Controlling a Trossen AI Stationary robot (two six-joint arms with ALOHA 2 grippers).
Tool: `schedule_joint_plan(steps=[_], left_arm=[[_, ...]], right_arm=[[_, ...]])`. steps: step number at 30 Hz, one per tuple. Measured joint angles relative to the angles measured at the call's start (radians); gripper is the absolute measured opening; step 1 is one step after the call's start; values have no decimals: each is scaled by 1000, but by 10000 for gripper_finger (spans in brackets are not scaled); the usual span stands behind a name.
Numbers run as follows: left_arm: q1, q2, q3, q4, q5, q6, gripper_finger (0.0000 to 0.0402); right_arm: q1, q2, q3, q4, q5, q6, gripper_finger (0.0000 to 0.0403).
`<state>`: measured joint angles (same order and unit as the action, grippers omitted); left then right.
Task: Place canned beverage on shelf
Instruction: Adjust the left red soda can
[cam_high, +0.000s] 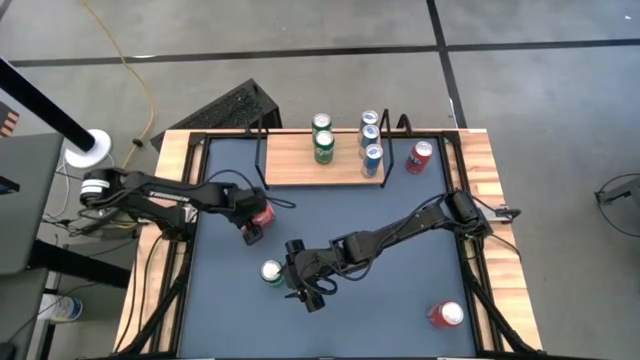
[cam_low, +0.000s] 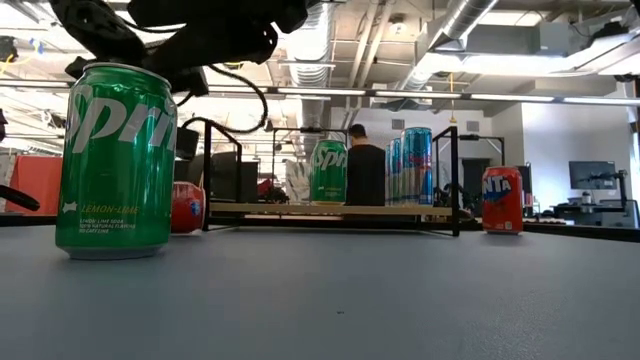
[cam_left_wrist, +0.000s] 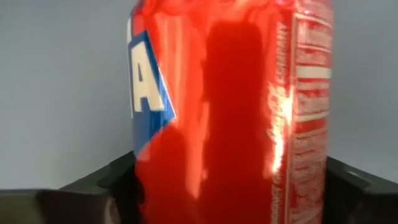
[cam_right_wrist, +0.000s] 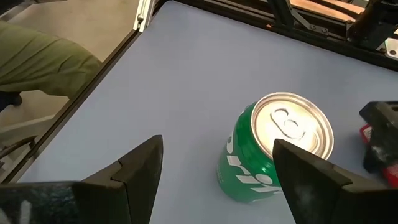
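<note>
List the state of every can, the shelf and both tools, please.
Left tool: at the red can, grip unclear.
Red can: on the table, within the left tool.
Right tool: open, empty, beside the green can.
Green can: upright on the table, free.
Shelf: holds five upright cans.
Fanta can: upright beside the shelf.
</note>
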<state>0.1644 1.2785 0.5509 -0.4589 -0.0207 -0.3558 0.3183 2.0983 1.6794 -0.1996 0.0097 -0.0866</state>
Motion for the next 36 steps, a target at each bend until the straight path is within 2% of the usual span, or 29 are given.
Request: schedule_joint_plan(steps=[6, 9, 11, 14, 18, 20, 22, 26, 36], left_arm=[[-5, -151, -7, 63, -72, -8, 275], [-40, -256, -49, 182, -152, 6, 275], [-80, -325, -108, 337, -224, 8, 275], [-148, -387, -255, 659, -334, 28, 278], [-202, -384, -473, 1125, -453, 89, 297], [-212, -355, -542, 1260, -511, 125, 299], [-222, -334, -540, 1248, -551, 160, 294], [-232, -272, -532, 1265, -530, 249, 286], [-221, -126, -539, 1231, -511, 269, 294]], right_arm=[[2, 0, 0, -11, 0, 8, 291], [9, 0, 0, -17, 0, 8, 291], [15, 0, 0, -21, 0, 8, 291], [24, 0, 0, -29, 0, 8, 291], [29, 0, 0, -28, -1, 8, 291], [29, 0, 0, -27, -1, 8, 291], [26, 0, 0, -21, 0, 7, 291], [18, 0, 1, -3, 0, 3, 291], [13, 0, 1, 19, -1, 1, 291]])
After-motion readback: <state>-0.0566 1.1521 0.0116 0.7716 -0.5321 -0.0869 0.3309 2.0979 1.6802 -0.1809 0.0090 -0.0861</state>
